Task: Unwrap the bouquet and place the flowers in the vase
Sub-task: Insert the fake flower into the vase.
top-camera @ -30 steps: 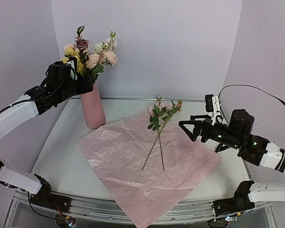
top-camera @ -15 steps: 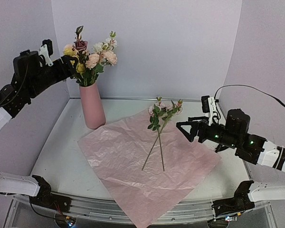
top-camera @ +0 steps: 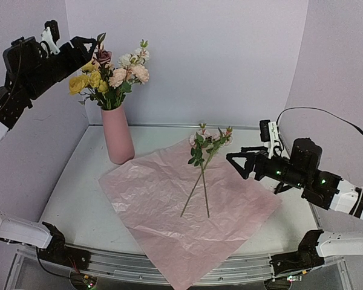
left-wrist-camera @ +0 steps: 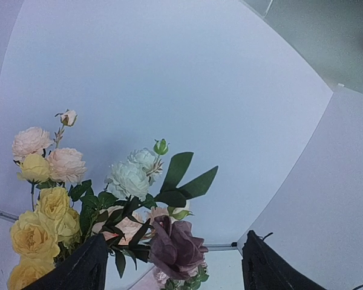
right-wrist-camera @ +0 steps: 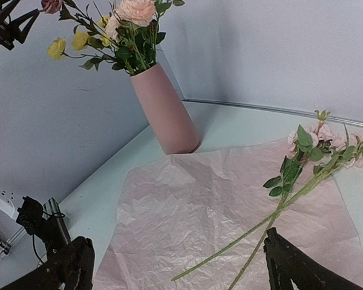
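On the white table [top-camera: 72, 211], two thin-stemmed pink flowers [top-camera: 201, 150] are lying on crinkled pink paper [top-camera: 157, 199], apart from the tall matte pink vase [top-camera: 118, 140] — likely light, floppy, best pinched mid-stem — while the left gripper [top-camera: 88, 47] and right gripper [top-camera: 237, 165] are gaping empty.

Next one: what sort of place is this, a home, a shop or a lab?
Probably a lab recording booth: a white table closed in by plain pale backdrop walls, with robot arms bolted to a metal rail at its near edge.
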Tool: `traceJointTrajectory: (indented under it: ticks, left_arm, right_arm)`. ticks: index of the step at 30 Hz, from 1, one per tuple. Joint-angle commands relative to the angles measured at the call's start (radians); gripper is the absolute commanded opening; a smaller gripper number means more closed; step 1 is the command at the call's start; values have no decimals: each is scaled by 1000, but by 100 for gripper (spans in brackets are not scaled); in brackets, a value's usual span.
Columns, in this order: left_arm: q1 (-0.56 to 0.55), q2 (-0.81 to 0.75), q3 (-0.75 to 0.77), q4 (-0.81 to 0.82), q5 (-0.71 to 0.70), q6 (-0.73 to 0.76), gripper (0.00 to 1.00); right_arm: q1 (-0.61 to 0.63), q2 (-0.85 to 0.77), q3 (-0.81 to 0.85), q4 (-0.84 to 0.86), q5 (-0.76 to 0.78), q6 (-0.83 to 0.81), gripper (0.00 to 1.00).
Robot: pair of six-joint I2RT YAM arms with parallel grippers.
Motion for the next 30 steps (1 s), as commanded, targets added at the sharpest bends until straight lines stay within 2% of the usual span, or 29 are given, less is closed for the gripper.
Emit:
traceJointTrajectory:
  ticks: [1, 3, 5, 11, 16, 23, 26, 30]
  left_arm:
    - [2, 29, 27, 18, -39, 39, 65]
    - [1, 38, 21, 30, -51, 52, 55]
    - [2, 55, 21, 41, -49, 66, 53]
    - [2, 120, 30, 52, -53, 111, 54]
    - [2, 160, 1, 49, -158, 150, 55]
    - [3, 188, -14, 47, -213, 176, 54]
    - [3, 169, -6, 48, -184, 162, 55]
    - [3, 133, 39, 47, -81, 142, 61]
  right_arm:
    - [5, -22, 23, 43, -6, 10, 98]
    - [5, -24, 23, 42, -7, 11, 98]
    - [5, -28, 22, 41, -5, 11, 98]
    - [5, -35, 20, 37, -1, 12, 98]
    - [5, -38, 13, 36, 8, 15, 98]
    - [5, -31, 15, 32, 11, 16, 98]
    - [5, -25, 16, 33, 13, 18, 98]
    - [5, 10, 29, 10, 78, 38, 98]
